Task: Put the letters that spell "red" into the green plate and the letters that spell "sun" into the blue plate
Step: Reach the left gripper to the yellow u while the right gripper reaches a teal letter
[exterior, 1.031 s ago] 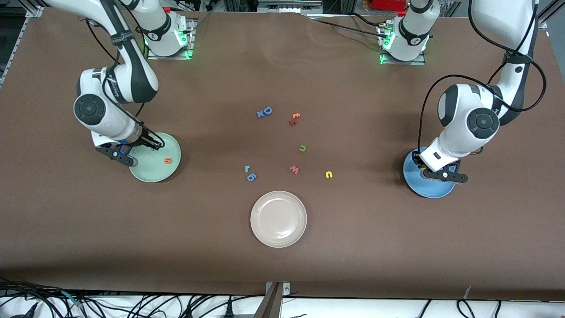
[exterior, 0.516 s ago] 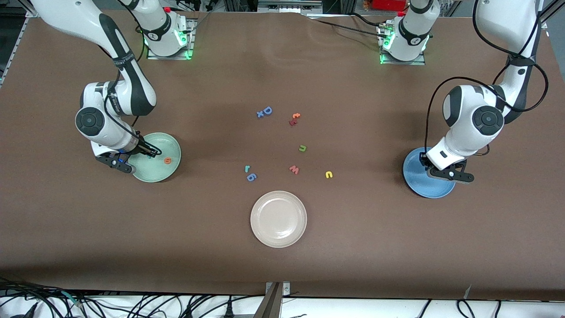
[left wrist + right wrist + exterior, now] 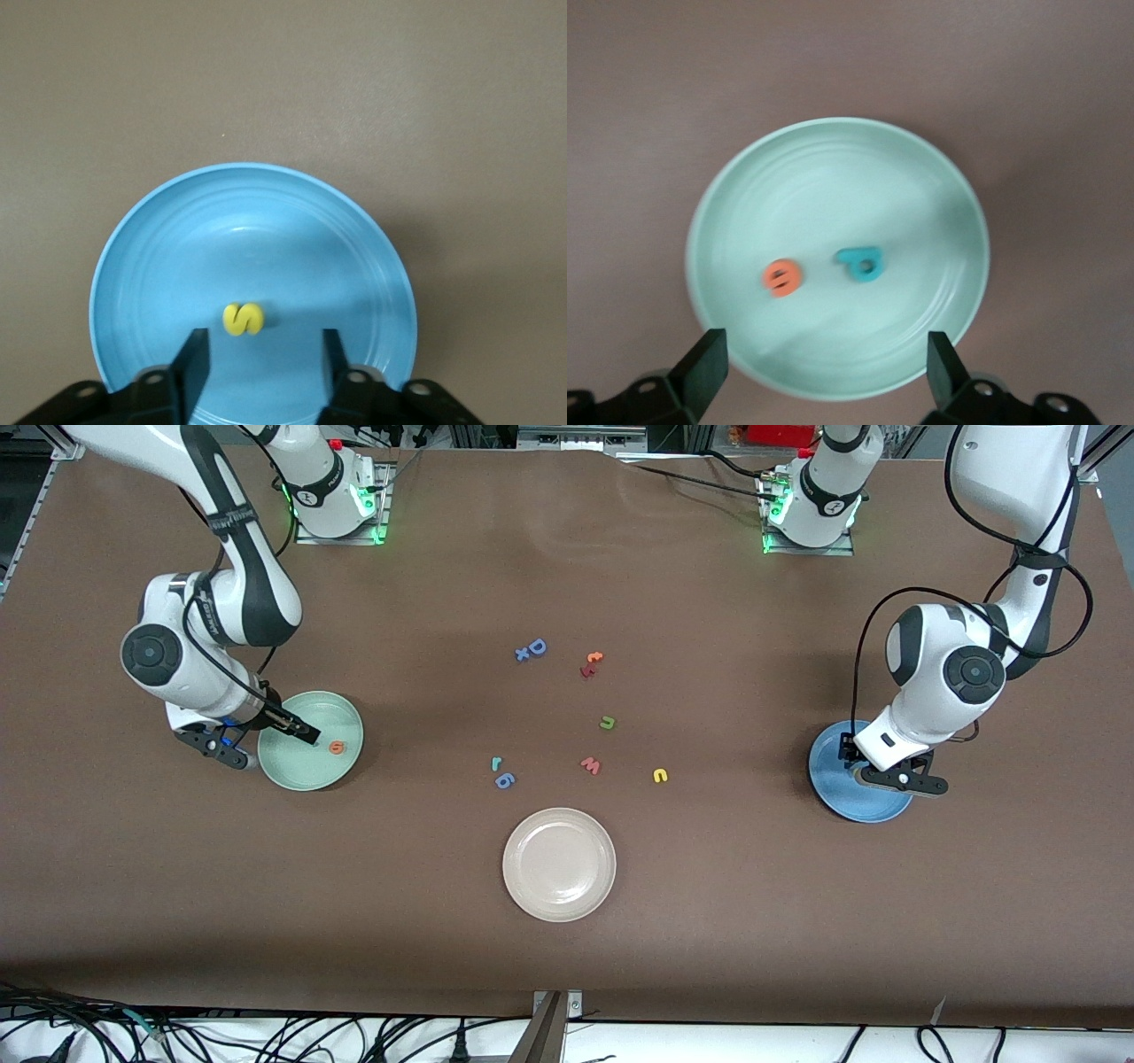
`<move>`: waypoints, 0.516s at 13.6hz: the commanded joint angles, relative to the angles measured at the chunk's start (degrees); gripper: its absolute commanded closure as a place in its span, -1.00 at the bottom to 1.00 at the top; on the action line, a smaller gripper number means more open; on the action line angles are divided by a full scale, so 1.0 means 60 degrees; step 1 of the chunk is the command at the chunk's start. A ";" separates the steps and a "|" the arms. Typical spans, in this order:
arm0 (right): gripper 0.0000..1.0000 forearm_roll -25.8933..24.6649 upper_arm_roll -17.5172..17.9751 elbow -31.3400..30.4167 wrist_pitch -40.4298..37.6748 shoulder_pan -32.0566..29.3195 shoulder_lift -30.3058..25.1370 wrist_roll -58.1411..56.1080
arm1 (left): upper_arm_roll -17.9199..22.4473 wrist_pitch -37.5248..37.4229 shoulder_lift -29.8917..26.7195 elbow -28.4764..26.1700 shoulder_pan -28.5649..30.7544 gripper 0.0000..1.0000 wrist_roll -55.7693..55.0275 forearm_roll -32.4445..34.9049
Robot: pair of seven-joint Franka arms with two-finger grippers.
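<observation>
Both hands now spread, empty: right hand point(image 3: 266, 731) over mint-green plate point(image 3: 341, 713), teal foam "d" point(image 3: 860, 263) dropped; left hand point(image 3: 890, 775) over blue plate point(image 3: 828, 797), yellow foam "s" point(image 3: 243, 319) released. Risk: low fingers nudging letters on retreat.

Blue plate point(image 3: 828, 779) partly hidden, perhaps half, under left end effector point(image 3: 873, 771)

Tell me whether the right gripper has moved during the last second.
Yes. The right gripper shifted from over the green plate toward its rim at the right arm's end.

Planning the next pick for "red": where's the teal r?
The teal r lies on the table beside the blue 6-shaped piece, farther from the front camera than the beige plate.
</observation>
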 commanded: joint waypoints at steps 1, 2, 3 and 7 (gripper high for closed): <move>-0.99 0.0304 0.0895 0.0662 -0.0227 0.0168 0.0203 0.2067 | -0.0538 -0.0183 0.0035 0.0365 -0.0019 -1.00 -0.0117 -0.1159; -0.99 0.0304 0.1189 0.0985 -0.0198 0.0299 0.0408 0.2757 | -0.0787 -0.0213 0.0035 0.0438 -0.0107 -1.00 -0.0524 -0.1528; -0.99 0.0246 0.1337 0.1293 -0.0154 0.0518 0.0671 0.3141 | -0.1051 -0.0199 0.0079 0.0439 -0.0325 -1.00 -0.1282 -0.1604; -0.99 0.0158 0.1324 0.2144 0.1057 0.1704 0.1974 0.3976 | -0.2005 -0.0184 0.0678 0.1388 -0.0970 -1.00 -0.3865 -0.1576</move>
